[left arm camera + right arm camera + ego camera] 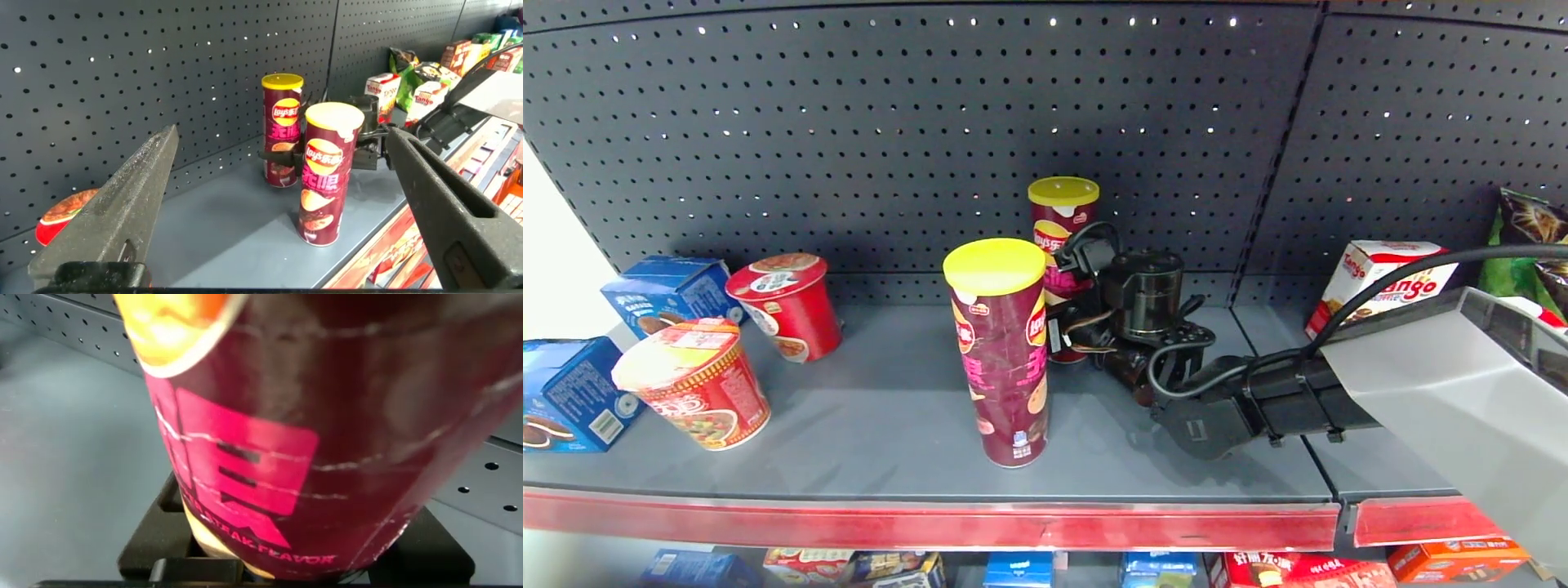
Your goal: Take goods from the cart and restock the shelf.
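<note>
Two maroon chip cans with yellow lids stand upright on the grey shelf (874,425). The front can (1001,351) (325,175) stands free near the middle. Behind it, close to the pegboard, is the rear can (1062,216) (282,122) (327,433). My right gripper (1068,327) (282,155) comes in from the right and is shut on the rear can's lower half; in the right wrist view the can sits tight against the gripper. My left gripper (282,137) is held off to the shelf's left, open with nothing between its fingers (122,204).
Two red noodle cups (786,304) (698,384) and blue boxes (670,290) (568,392) occupy the shelf's left. A wafer box (1380,278) and snack bags (1531,237) sit on the right. A red rail (931,523) edges the front; more goods lie below.
</note>
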